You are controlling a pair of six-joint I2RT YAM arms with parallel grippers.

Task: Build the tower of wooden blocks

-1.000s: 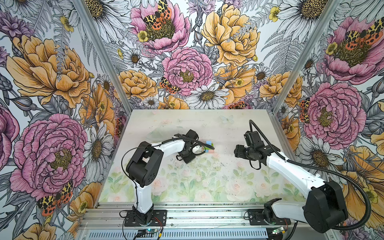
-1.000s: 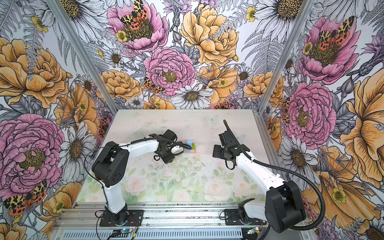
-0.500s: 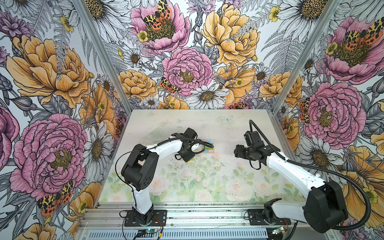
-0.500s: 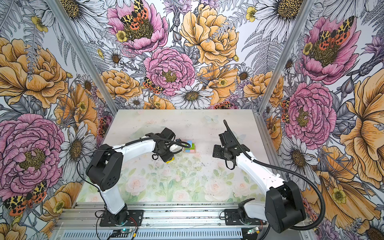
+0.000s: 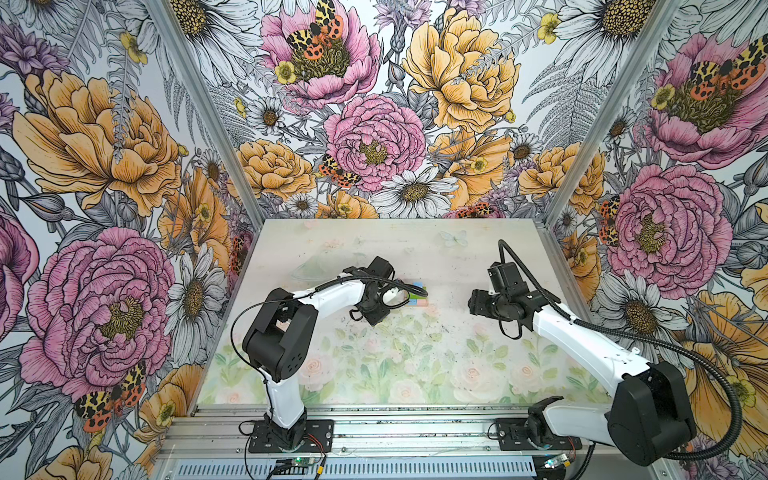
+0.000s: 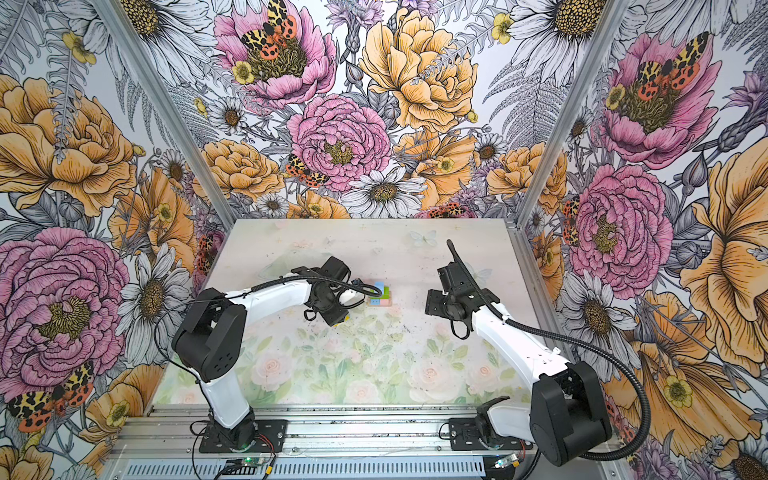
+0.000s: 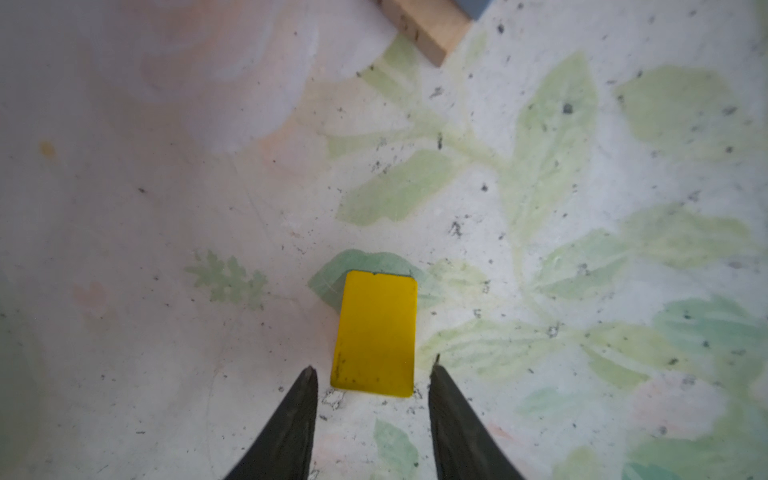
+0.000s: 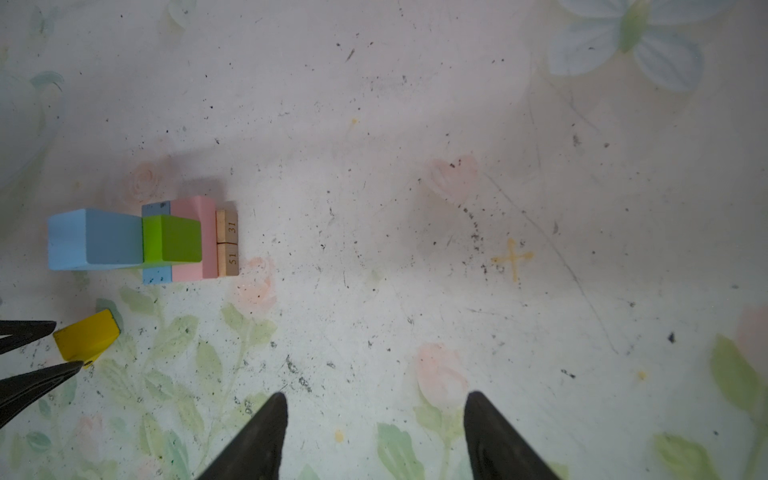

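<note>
In both top views, the tower (image 5: 417, 293) stands mid-bench, topped by the blue cube.

Left wrist view: the left claw (image 7: 372, 365) is apart, its tips flanking the near end of the yellow roof piece (image 7: 376, 332), which lies on the bench (image 7: 166, 208) — not clamped.

Right wrist view: the right claw (image 8: 376, 395) is apart, empty and well clear of the tower.

Risk: a shallow end grip may let the yellow roof piece pivot or slip — a dropped piece could strike the tower.

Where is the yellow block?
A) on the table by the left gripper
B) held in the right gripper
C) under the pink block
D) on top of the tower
A: the yellow block lies on the table at the tips of the open left gripper, with a gap on each side, apart from the tower.
</note>
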